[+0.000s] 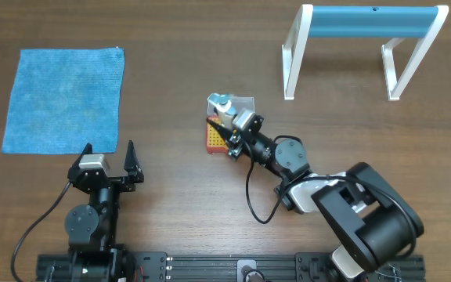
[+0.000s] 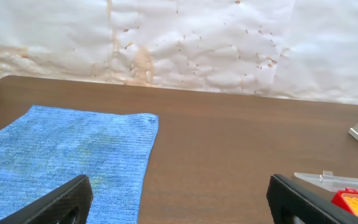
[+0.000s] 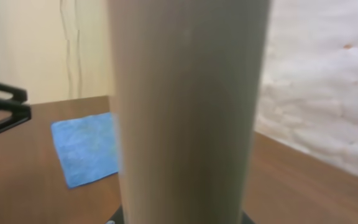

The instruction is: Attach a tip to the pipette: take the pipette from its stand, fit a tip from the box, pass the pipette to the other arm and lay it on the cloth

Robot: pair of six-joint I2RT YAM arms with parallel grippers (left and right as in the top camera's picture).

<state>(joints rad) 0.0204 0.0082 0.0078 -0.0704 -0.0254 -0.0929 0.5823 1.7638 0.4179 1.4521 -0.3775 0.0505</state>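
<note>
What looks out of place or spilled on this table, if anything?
Nothing stands out. The blue cloth lies flat, the stand is upright, and the tip box sits with its lid open. The right end effector holds the pipette at the box; nothing is spilled.

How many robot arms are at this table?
2. The left arm stands bottom-left, its left hand open near the blue cloth. The right arm stands bottom-right, its right hand mid-table gripping the pipette by the orange tip box.
</note>
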